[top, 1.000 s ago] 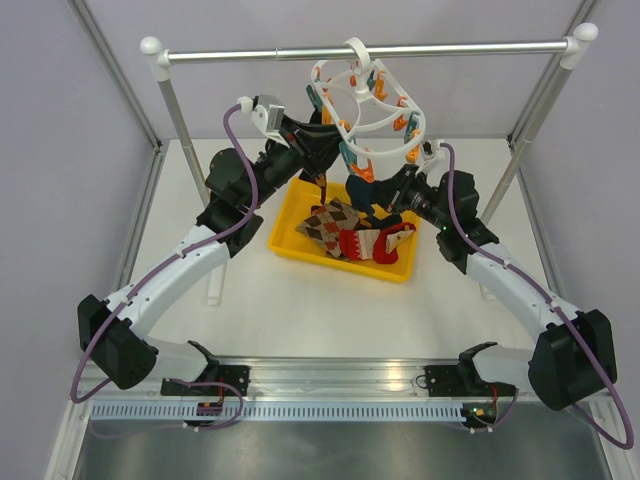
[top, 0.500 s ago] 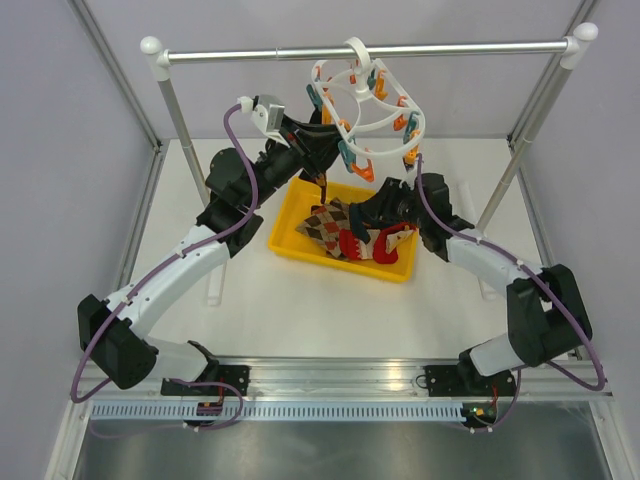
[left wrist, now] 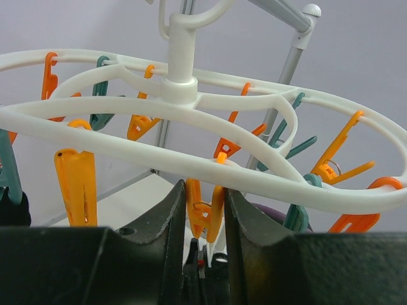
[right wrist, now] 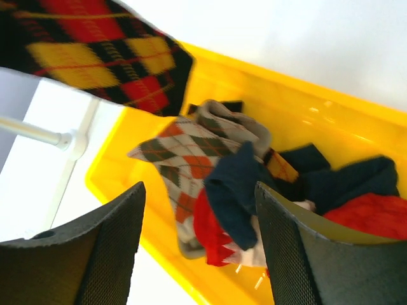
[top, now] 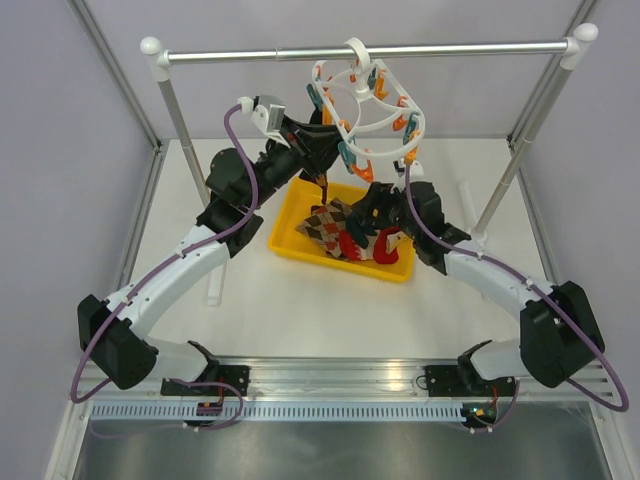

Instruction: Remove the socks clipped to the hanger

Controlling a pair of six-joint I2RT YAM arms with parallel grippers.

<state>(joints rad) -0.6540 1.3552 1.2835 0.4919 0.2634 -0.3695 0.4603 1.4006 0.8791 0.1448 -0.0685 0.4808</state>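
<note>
A white table (top: 300, 310) carries two robot arms under a silver rail (top: 300, 52). From the rail hangs the hanger (left wrist: 203, 168), a white oval double ring with orange and teal pegs, tilted above a yellow bin (top: 288, 228). Most of the socks (right wrist: 191, 152), argyle, red and navy, lie heaped in the bin. One plaid sock (right wrist: 95, 51), red, yellow and black, dangles over the bin's edge. Its top is out of frame, so it is probably the last one clipped. The left gripper (left wrist: 205, 190) is up at the ring, its fingers pressed against both sides of an orange peg (left wrist: 203, 213). The right gripper (right wrist: 198, 187) hovers low over the bin, fingers wide apart and empty. The plaid sock looks light, limp and stretchy, so it would best be pinched on its hanging body just below the peg and drawn downward. Room is tight, with neighbouring pegs, the ring, the bin walls and the other arm all close by. The freest way out looks downward, into the bin.
</note>
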